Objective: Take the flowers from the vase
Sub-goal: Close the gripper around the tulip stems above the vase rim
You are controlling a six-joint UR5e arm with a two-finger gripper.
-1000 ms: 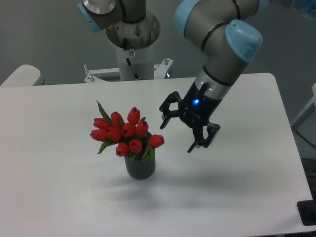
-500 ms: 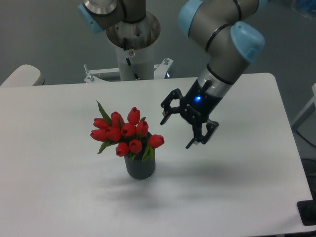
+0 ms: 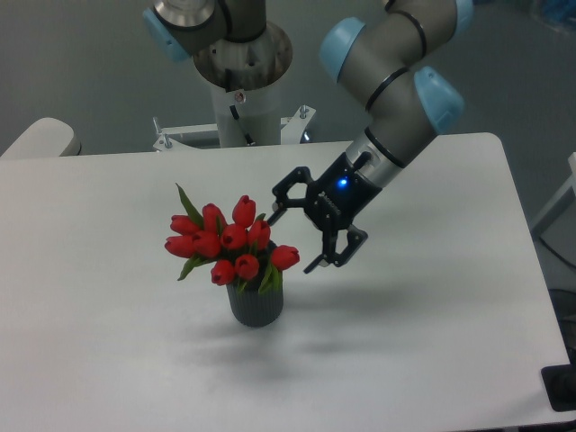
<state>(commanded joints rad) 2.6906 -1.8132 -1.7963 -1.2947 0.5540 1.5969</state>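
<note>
My gripper [image 3: 290,238] has moved slightly left over the table, from a little right of the flowers [image 3: 230,240] to just beside them. My jaws are still spread wide.

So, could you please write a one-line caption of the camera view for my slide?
Open gripper beside red flowers standing in a dark grey vase on the white table.

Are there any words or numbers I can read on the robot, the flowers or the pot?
No words, numbers or labels can be read anywhere but on the claw.
The claw shows a small blue light and small white lettering.
The vase and the flowers carry no text, and neither does the table.
</note>
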